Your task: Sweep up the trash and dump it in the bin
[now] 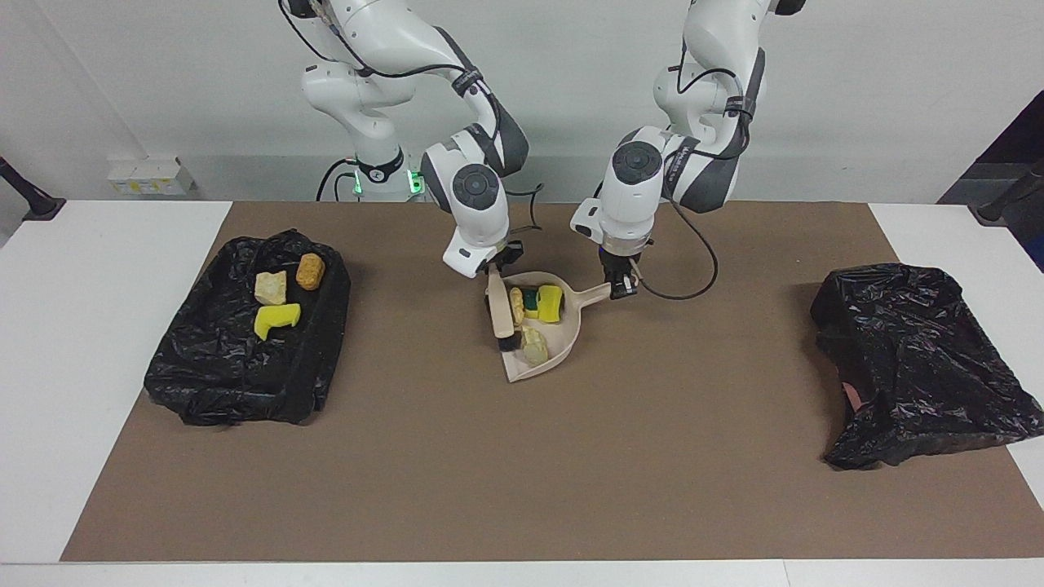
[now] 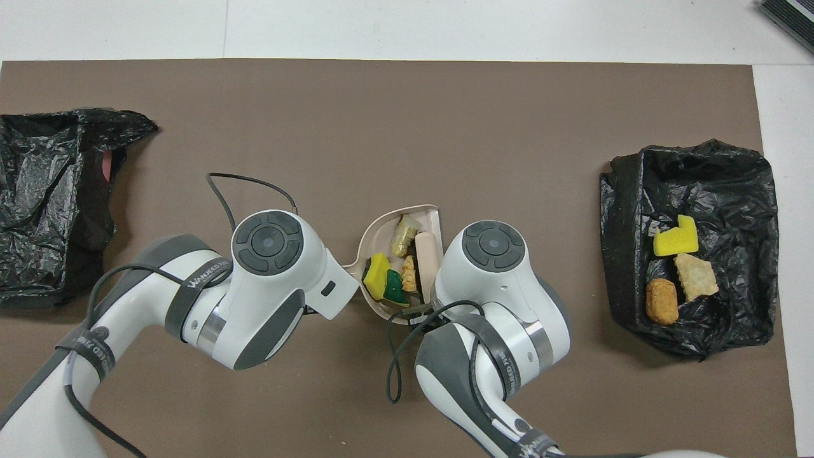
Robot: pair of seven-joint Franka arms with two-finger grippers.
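A beige dustpan (image 1: 563, 336) sits at mid-table, also in the overhead view (image 2: 380, 228). It holds trash: a yellow-green sponge chunk (image 1: 545, 302) (image 2: 380, 275) and two tan lumps (image 1: 534, 345) (image 1: 516, 306). My left gripper (image 1: 618, 283) is shut on the dustpan's handle. My right gripper (image 1: 493, 273) is shut on a beige brush (image 1: 499, 314) (image 2: 427, 254) that lies along the pan's open edge beside the trash. A black-bag-lined bin (image 1: 204, 375) (image 2: 731, 184) at the right arm's end holds a yellow chunk (image 1: 276, 318), a tan chunk (image 1: 271, 287) and a brown lump (image 1: 310, 271).
A second crumpled black bag (image 1: 922, 367) (image 2: 51, 191) lies at the left arm's end of the brown mat (image 1: 522, 473). A black cable (image 1: 693, 285) loops from the left wrist over the mat near the dustpan handle.
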